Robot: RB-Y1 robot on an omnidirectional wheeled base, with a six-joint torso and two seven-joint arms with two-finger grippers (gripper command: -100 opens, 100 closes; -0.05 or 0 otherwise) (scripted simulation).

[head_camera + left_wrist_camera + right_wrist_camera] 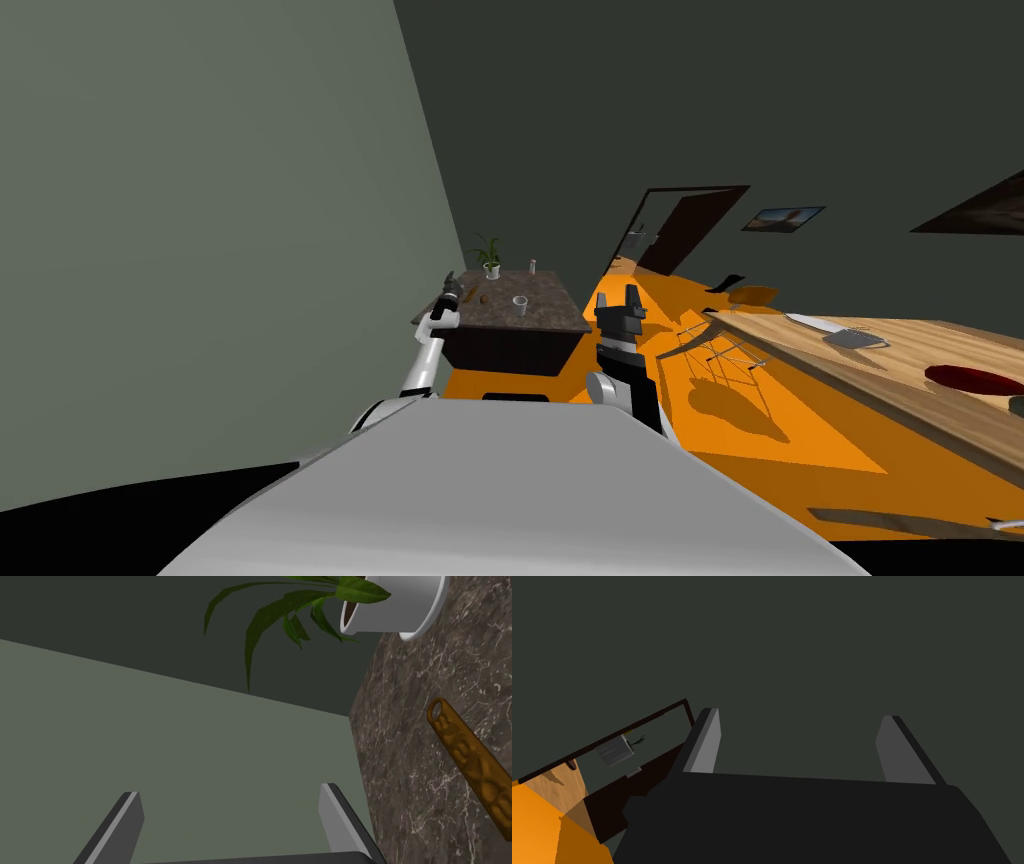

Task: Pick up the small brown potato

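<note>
The small brown potato (483, 298) lies on the dark marbled worktop (545, 312), near its wall-side edge and just beside the left gripper (451, 287), between that gripper and a white cup (520, 304). The left gripper hangs at that edge, released, its two fingers (336, 815) standing wide apart with nothing between them, pointing mostly past the worktop towards the wall. In the left wrist view, a carved brown stick (470, 766) lies flat on the marbled top just beside the gripper. The worktop holds one potato, one cup, one potted plant (490, 256), one small white cylinder (533, 266) and one carved stick. The right gripper (620, 298) is raised off the worktop's other side, also released and empty.
</note>
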